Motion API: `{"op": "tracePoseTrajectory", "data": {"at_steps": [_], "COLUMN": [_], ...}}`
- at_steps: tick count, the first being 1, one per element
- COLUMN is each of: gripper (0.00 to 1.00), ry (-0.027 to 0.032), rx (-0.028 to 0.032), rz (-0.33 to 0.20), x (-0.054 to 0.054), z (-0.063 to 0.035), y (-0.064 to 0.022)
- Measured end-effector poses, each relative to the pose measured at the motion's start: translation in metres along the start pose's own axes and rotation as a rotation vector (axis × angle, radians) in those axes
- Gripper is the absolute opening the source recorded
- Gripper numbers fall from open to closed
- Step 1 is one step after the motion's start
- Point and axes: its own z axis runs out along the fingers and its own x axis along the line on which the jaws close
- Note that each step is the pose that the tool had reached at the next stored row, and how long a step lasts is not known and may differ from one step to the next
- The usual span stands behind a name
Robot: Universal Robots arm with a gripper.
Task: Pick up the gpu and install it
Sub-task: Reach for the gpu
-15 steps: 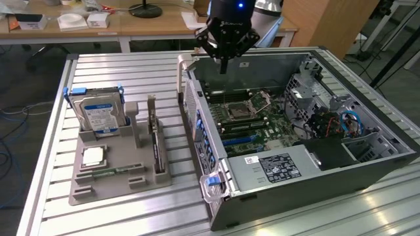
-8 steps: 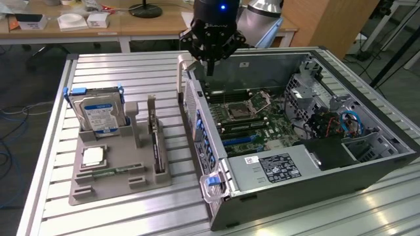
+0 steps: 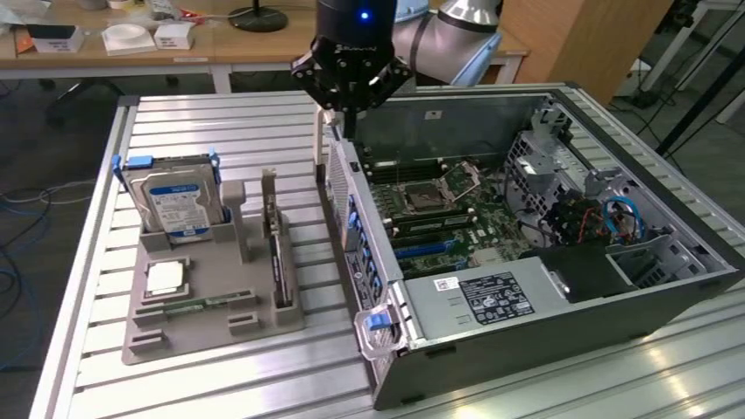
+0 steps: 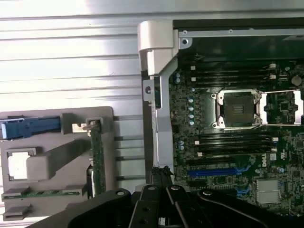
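While your gripper [image 3: 340, 122] hangs over the side wall of the open computer case [image 3: 652, 288], its two fingers are pressed tight together and hold nothing.

The gpu [image 3: 277, 253] is down in the grey holder [image 3: 198, 336] on the table [image 3: 233, 131]. It stands on its thin edge in the slot on the side of the holder nearest the case. It is apart from the gripper, lower down and toward the exterior view's left.

Look at what is around it. A tall grey post [image 3: 236, 218] of the holder stands just beside the gpu. Past that post, a hard drive [image 3: 174, 205] with a blue and white label stands upright in the holder, with a blue handle [image 3: 134, 163] at its top. A flat pale square [image 3: 166, 278] lies lower on the holder; it may be a chip, but it is hard to be sure. A thin green stick [image 3: 192, 305] lies flat near it.

The case wall, with its row of blue clips [image 3: 358, 236], stands between the holder and the green main board [image 3: 442, 205] inside the case. A grey power box [image 3: 489, 297] with a black label sits in the case beside the board. A see-through blue latch [image 3: 379, 327] sticks out from the case corner.
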Motion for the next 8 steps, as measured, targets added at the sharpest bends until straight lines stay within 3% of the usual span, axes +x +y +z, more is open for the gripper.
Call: {"op": "tracePoseTrajectory", "data": {"at_steps": [8], "gripper": [0.11], "ry": [0.0002], "rx": [-0.0001], "rz": [0.000], "x": [0.030], "z": [0.0018], "y": [-0.0023]}}
